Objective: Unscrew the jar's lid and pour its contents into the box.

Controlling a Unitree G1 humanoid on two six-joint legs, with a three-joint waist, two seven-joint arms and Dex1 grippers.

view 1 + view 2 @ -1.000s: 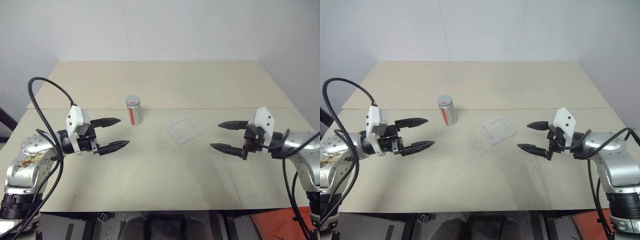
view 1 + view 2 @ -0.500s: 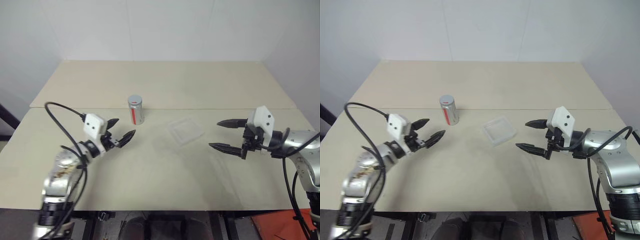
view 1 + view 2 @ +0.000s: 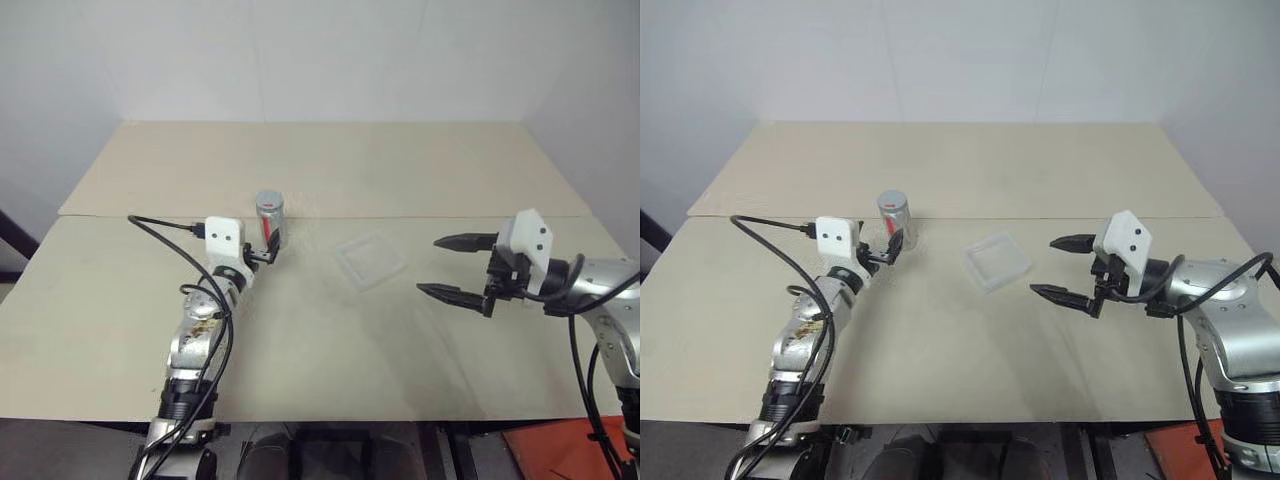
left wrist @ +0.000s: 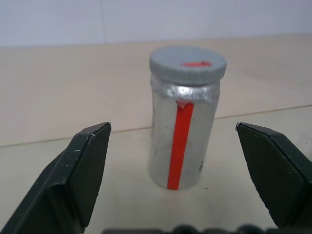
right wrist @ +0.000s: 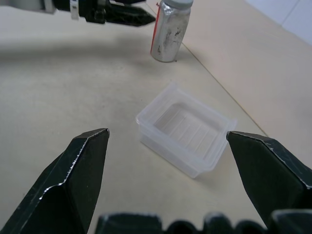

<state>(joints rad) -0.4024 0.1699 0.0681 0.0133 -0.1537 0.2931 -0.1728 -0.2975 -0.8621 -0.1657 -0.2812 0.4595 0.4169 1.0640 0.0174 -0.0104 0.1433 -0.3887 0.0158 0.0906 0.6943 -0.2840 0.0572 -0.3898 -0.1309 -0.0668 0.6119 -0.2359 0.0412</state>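
Observation:
The silver jar (image 3: 270,222) with its red stripe stands upright on the table, and the grey lid (image 4: 187,65) sits screwed on top. The contents are hidden inside the closed jar. My left gripper (image 3: 265,250) is open just in front of the jar, level with its body; in the left wrist view the jar stands between and beyond the two fingers, touching neither. The clear box (image 3: 370,260) lies right of the jar. My right gripper (image 3: 430,266) hovers open to the right of the box and holds nothing.
The tan table (image 3: 330,350) has a seam (image 3: 450,215) running across it behind the jar. A black cable (image 3: 160,225) loops from my left arm. Bare tabletop lies in front of the box and between my two arms.
My left arm has swung in from the left and forward, and its open gripper now points at the jar from close by. The right gripper, jar and box have stayed put.

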